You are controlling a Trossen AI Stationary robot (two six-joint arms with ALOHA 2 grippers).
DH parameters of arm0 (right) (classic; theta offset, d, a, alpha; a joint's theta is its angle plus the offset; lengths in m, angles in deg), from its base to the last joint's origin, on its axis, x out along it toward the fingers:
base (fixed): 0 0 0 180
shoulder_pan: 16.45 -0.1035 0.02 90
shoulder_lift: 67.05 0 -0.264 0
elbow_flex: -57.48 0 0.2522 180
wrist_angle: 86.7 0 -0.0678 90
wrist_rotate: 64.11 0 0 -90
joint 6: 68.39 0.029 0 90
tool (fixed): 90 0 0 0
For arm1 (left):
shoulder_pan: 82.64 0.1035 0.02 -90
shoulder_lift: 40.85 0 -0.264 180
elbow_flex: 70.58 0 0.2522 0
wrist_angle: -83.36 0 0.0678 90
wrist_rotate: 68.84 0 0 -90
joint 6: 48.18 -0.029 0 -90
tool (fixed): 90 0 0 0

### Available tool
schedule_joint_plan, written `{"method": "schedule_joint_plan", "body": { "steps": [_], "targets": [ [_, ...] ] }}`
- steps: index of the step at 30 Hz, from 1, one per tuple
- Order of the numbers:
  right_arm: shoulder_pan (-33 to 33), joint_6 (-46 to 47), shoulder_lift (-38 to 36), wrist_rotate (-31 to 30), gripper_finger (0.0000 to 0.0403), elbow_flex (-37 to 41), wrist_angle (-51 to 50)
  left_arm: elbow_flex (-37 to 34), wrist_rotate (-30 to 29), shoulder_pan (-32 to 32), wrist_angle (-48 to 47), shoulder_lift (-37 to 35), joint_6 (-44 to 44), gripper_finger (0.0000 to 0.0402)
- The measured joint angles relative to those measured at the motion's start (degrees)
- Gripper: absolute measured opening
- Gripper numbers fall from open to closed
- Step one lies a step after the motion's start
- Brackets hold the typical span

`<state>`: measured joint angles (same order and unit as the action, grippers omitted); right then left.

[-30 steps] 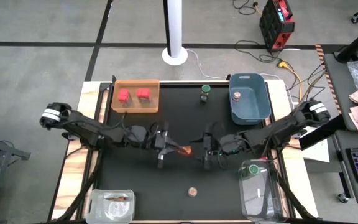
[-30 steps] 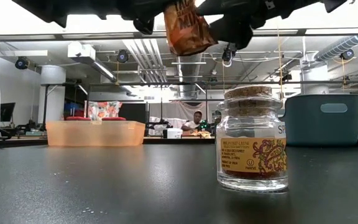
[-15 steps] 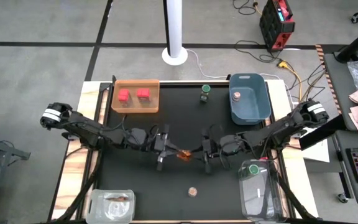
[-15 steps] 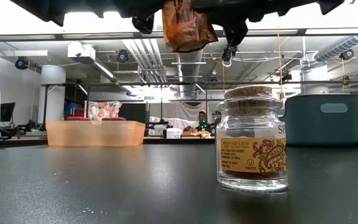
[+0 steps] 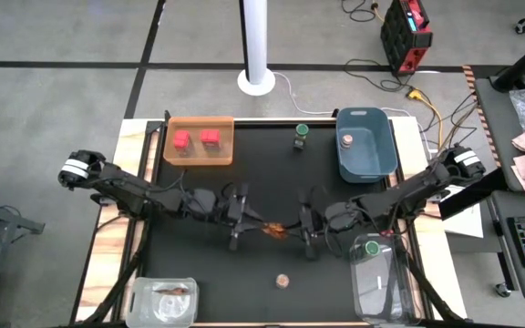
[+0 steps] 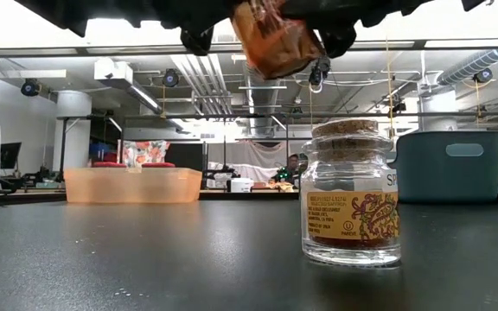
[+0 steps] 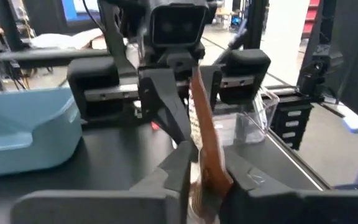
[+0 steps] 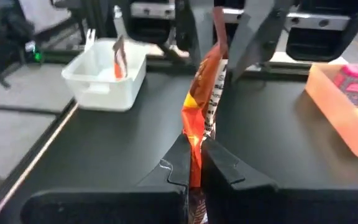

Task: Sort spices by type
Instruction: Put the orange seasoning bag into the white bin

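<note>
Overhead, both dark arms meet at mid-table with the flat brown-orange packet (image 5: pixel 273 230) strung between the left gripper (image 5: pixel 247 221) and the right gripper (image 5: pixel 301 228), each pinching one end, which reads as a hand-over in mid-air; a matching packet already lies in the clear plastic container (image 5: pixel 162 299) at the near left corner, so I judge that is this one's home. The two red cube boxes (image 5: pixel 195 138) sit in the orange tray (image 5: pixel 199 140), one green-capped jar (image 5: pixel 301 135) stands beside the blue tub (image 5: pixel 365 142), and the cork-topped glass jar (image 5: pixel 282 280) waits alone near the front edge. From table height the packet (image 6: pixel 271 39) hangs high above that jar (image 6: pixel 353 192), touching nothing below. Through the left wrist camera, the left fingers are closed on the packet's near edge (image 7: pixel 205 146). Through the right wrist camera, the right fingers clamp its other end (image 8: pixel 201 121). A second ago the right jaws stood wide and only the left held the packet.
</note>
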<state>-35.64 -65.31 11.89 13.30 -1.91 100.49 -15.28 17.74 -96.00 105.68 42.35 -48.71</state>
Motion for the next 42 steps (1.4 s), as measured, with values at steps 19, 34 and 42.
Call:
{"method": "schedule_joint_plan", "body": {
  "steps": [19, 34, 42],
  "targets": [
    [-5.6, 1.4, -0.3, -2.5, 0.0012, -0.8, -12.4, 1.0, -0.4, -0.2, -4.6, 0.6, 7.1, 0.0261],
    [-5.8, 5.1, -0.3, -2.7, 0.0012, -1.7, -14.8, 1.0, -12.3, -7.6, 0.2, 3.8, 10.4, 0.0263],
    [-5.8, 4.6, -0.2, -2.7, 0.0012, -1.7, -14.7, 5.6, -12.6, -7.5, 2.8, 10.8, 9.5, 0.0263]
  ]
}}
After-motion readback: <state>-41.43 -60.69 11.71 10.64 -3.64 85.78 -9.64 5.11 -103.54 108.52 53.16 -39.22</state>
